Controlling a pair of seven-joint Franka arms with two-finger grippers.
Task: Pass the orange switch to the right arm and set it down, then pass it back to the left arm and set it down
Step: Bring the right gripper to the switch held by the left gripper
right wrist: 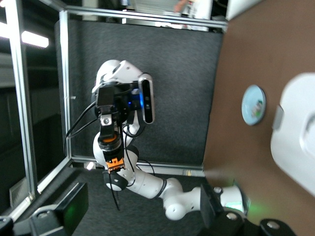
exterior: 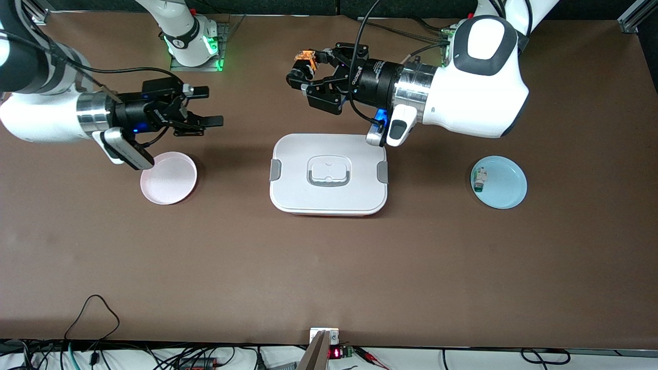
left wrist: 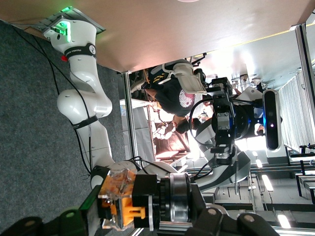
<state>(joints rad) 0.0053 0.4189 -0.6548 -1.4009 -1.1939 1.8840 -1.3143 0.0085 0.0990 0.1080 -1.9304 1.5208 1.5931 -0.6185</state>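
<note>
The orange switch (exterior: 304, 57), black-bodied with an orange cap, is up in the air with my left gripper (exterior: 303, 68) shut on it. It hangs over the table between the box (exterior: 329, 198) and the robots' bases. In the left wrist view the switch (left wrist: 120, 196) fills the space between the jaws. The right wrist view shows the switch (right wrist: 114, 163) some way off, in the left hand. My right gripper (exterior: 213, 107) stands open and holds nothing, in the air above the pink plate (exterior: 168, 178), pointing toward the left gripper.
The white lidded box has grey latches and lies at the table's middle. A light-blue plate (exterior: 506, 192) at the left arm's end carries a small white switch with a green end (exterior: 479, 180). Cables run along the table's front edge.
</note>
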